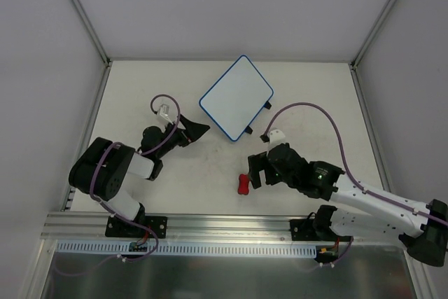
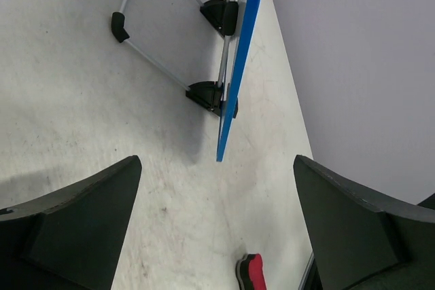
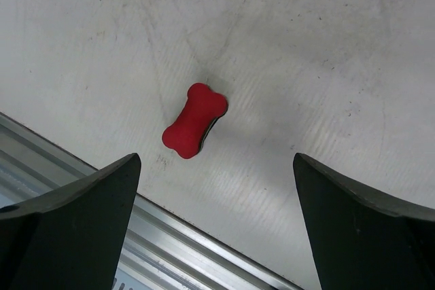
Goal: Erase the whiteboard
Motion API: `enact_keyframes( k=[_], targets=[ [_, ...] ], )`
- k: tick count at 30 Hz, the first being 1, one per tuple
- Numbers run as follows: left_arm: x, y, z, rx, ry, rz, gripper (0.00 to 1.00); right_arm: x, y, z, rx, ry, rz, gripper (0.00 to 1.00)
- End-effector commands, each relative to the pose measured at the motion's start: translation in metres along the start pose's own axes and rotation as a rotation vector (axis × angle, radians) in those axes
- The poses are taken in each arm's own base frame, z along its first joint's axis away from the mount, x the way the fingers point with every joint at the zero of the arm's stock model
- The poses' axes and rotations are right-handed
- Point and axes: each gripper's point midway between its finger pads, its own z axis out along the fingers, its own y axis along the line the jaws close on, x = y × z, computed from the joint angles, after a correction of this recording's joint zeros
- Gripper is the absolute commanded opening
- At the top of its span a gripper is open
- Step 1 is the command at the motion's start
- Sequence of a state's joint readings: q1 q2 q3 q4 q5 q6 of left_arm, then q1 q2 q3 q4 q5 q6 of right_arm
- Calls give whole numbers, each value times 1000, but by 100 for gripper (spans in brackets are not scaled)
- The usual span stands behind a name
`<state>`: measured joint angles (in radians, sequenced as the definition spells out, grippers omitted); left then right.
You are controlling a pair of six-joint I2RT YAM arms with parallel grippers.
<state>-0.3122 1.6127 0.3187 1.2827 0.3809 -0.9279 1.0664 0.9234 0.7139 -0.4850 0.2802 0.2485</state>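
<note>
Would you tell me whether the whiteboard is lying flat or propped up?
Propped up: the left wrist view shows the whiteboard edge-on, its wire stand folded out behind it.

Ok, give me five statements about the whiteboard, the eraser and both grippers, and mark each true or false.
1. The red eraser lies on the table, apart from the whiteboard. True.
2. The right gripper is shut on the eraser. False: it is open, the eraser lying ungripped on the table below it.
3. The left gripper is open and empty. True.
4. The eraser lies beside the left gripper. False: it lies by the right gripper.
5. The whiteboard is covered in heavy black writing. False: the top view shows no writing on it.
</note>
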Motion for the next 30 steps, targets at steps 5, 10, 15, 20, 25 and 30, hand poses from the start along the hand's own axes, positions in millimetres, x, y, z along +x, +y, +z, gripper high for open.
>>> enact_keyframes(
  k=[5, 10, 15, 20, 25, 30],
  targets=[
    [-43, -81, -50, 300, -256, 241, 99, -8, -22, -7, -26, -97, 56, 99],
    [-23, -57, -56, 144, -124, 222, 99, -26, -37, -10, -4, -211, 12, 99],
    [-16, -34, -79, -25, -84, 309, 99, -32, -44, -11, 2, -300, -26, 99],
    [-28, -36, -102, -123, -114, 374, 99, -21, -72, -8, 111, -374, -2, 99],
    [-29, -26, -124, -197, -132, 469, 99, -6, -99, -10, 193, -466, 89, 99],
    [-16, -25, -132, -142, -127, 534, 99, -7, -105, -15, 199, -531, 125, 99]
  ],
)
